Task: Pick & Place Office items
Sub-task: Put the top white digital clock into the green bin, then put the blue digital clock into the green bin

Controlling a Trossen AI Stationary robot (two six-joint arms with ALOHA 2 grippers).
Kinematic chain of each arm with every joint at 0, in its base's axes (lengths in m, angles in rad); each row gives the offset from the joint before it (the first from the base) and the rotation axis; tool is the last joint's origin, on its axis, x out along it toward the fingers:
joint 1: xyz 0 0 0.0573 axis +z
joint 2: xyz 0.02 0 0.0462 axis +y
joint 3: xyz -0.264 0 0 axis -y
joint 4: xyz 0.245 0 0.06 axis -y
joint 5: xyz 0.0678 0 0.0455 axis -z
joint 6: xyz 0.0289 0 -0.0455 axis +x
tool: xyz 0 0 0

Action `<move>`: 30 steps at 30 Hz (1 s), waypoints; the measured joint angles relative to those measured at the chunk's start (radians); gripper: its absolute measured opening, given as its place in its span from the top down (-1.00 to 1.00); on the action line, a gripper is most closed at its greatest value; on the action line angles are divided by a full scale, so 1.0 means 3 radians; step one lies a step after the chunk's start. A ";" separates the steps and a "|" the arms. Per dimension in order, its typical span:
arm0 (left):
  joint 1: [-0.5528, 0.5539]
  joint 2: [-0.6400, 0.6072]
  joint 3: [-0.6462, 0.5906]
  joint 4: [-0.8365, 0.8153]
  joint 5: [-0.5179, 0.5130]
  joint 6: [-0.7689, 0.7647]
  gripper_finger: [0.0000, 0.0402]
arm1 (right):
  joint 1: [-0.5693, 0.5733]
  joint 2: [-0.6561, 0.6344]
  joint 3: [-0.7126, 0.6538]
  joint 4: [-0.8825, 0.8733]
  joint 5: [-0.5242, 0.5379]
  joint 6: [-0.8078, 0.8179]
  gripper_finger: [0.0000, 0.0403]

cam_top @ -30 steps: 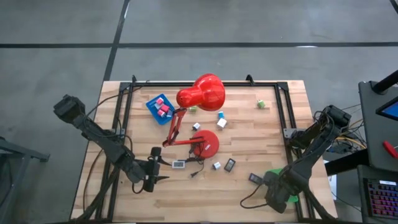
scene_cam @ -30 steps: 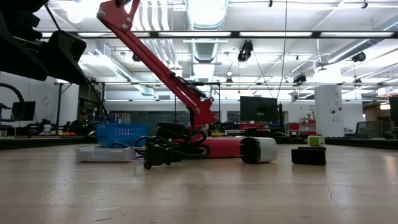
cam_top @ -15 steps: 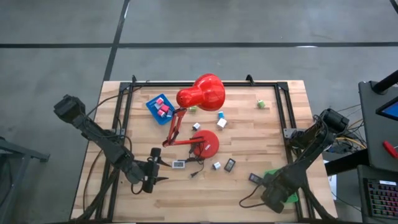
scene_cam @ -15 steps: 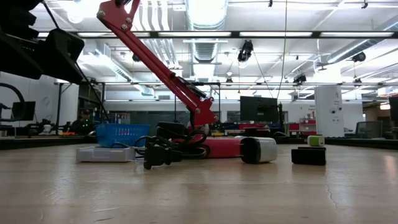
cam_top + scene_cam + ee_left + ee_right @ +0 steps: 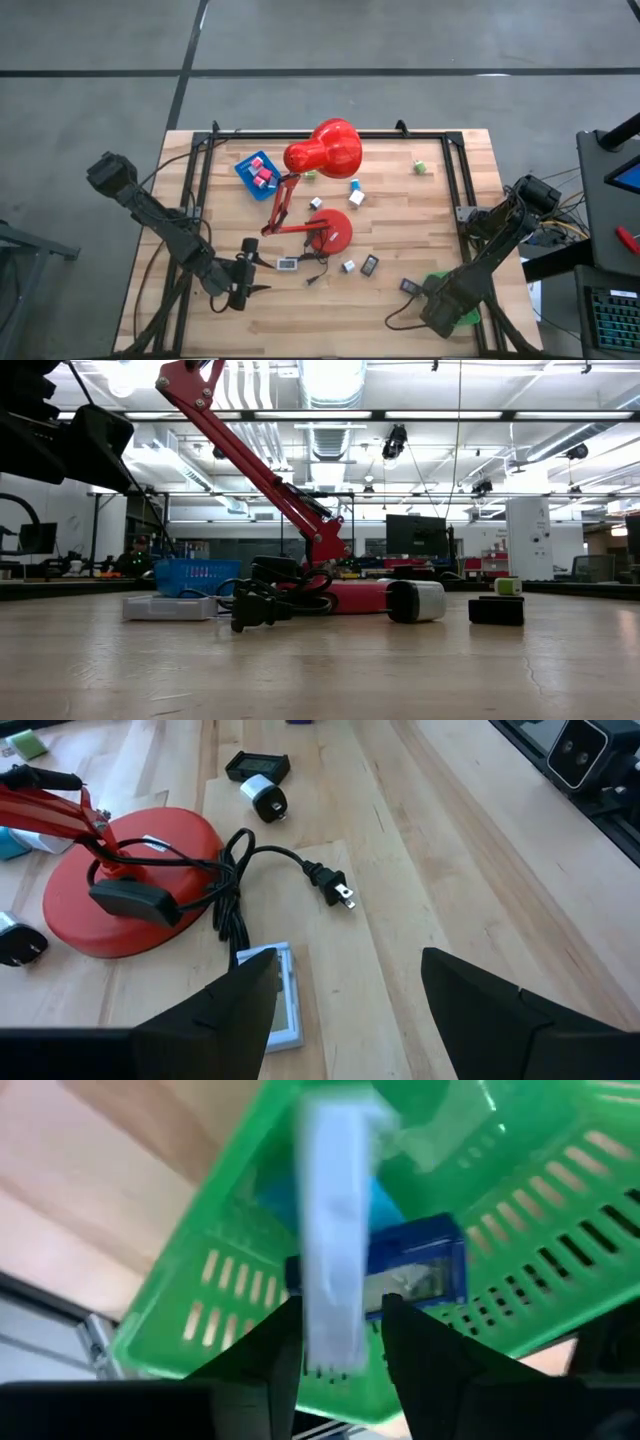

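Note:
My right gripper point(image 5: 343, 1365) hangs over the green tray point(image 5: 520, 1210) at the table's near right corner, its fingers apart. A blurred white flat piece point(image 5: 335, 1230) stands between them, above a blue piece point(image 5: 415, 1275) that lies in the tray. My left gripper point(image 5: 345, 1020) is open above the near left of the table. It points at a white flat rectangle point(image 5: 278, 995) that lies flat beside the red lamp's base point(image 5: 130, 880). Small blocks point(image 5: 355, 190) and dark flat pieces point(image 5: 370, 264) lie scattered around the lamp. My right gripper points steeply down into the green tray with the white piece's lower end point(image 5: 332, 1350) between its fingers. The piece is blurred, and I cannot tell whether either finger touches it.
The red desk lamp point(image 5: 322, 150) stands mid-table; its black cord and plug point(image 5: 335, 890) trail over the wood. A blue tray point(image 5: 257, 172) with pink blocks sits at the far left. A green block point(image 5: 420, 167) lies at the far right. A black rail frame point(image 5: 455, 170) borders the table.
My right arm has sunk a little toward the green tray.

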 joint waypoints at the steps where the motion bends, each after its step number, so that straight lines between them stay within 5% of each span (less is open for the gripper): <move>1: 0.0000 0.0000 0.0000 0.0000 -0.0010 0.0000 -0.25 | 0.0000 0.0000 0.0001 -0.0025 0.0002 0.0015 0.31; 13: 0.0001 -0.0005 0.0000 0.0003 -0.0084 0.0193 -0.25 | 0.0000 -0.0001 0.0327 -0.0721 0.0209 -0.0031 0.07; 24: 0.0001 -0.0005 0.0000 0.0013 -0.0122 0.0239 -0.25 | -0.0156 0.0026 0.0875 -0.0747 0.1596 -0.0746 -0.07; 30: 0.0001 -0.0005 0.0000 0.0017 -0.0122 0.0232 -0.25 | -0.0387 0.0139 0.0785 -0.0492 0.1736 -0.1263 -0.15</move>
